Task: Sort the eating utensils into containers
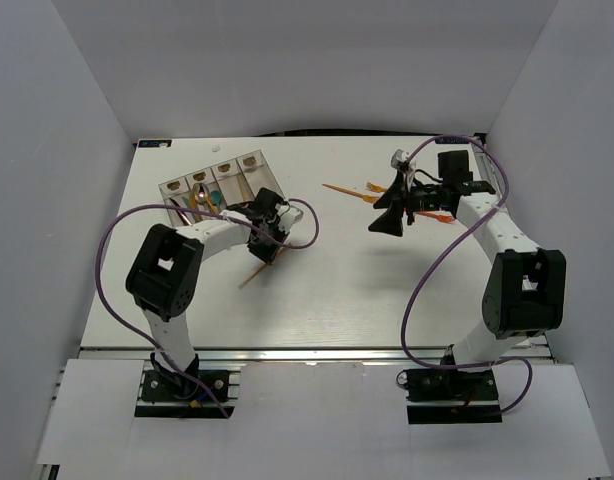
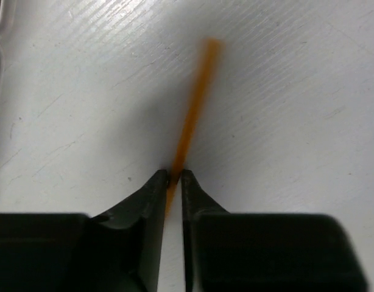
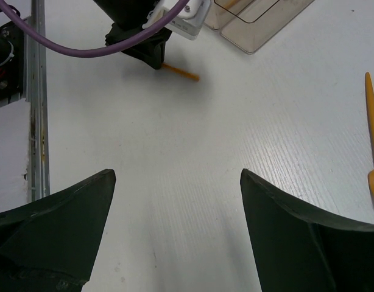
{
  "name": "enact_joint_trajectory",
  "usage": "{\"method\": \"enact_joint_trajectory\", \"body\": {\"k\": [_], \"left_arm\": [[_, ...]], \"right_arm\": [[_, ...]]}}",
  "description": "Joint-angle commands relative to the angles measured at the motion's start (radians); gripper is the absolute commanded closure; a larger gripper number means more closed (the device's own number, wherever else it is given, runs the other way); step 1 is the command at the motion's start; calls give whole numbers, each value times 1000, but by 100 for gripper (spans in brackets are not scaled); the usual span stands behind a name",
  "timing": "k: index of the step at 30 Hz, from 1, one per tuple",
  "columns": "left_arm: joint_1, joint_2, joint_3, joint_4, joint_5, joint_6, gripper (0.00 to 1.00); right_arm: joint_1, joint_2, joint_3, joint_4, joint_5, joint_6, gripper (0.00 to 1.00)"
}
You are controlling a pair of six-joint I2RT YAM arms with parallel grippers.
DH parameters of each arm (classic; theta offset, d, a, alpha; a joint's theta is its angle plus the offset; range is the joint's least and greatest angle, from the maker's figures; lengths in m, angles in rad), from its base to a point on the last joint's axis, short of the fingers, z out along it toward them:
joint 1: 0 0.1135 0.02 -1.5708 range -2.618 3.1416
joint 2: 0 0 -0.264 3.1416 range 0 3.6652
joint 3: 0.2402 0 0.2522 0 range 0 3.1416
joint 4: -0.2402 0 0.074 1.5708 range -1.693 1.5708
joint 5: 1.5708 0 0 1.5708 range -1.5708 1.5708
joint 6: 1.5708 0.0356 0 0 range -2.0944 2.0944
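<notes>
The orange utensil lies on the bench just in front of the containers, and we judge it to be thin plastic: very light, a little springy and smooth, so it may pivot or slip if pinched off-centre. Its slim shaft is the sensible place to hold, fingers across the width. Only a plain stick shows, so we cannot tell whether it is a fork, spoon or knife. The left claw has its fingertips drawn in tight on either side of that shaft near the middle, gripping it, with the utensil sticking out both ways along the bench. The left arm is folded at the elbow, its wrist pitched steeply down beside the containers. The right claw hangs above bare bench with its fingers spread wide and nothing between them. That arm reaches forward with its wrist turned inward, and an orange fork lies nearby.
</notes>
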Motion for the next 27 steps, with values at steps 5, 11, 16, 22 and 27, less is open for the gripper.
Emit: {"method": "enact_joint_trajectory", "body": {"k": [5, 11, 16, 22, 27], "left_arm": [[-2, -34, -67, 19, 52, -45, 90], [-1, -145, -11, 24, 135, -148, 100], [48, -270, 39, 95, 201, -289, 100], [246, -309, 46, 253, 310, -458, 100], [332, -185, 153, 315, 206, -571, 100]], "right_arm": [[-3, 1, 27, -65, 8, -51, 11], [-3, -23, 18, -118, 54, -112, 11], [-7, -46, 4, -110, 80, -126, 11], [-7, -50, 1, -92, 88, -126, 11], [-7, -47, 6, -75, 78, -100, 11]]}}
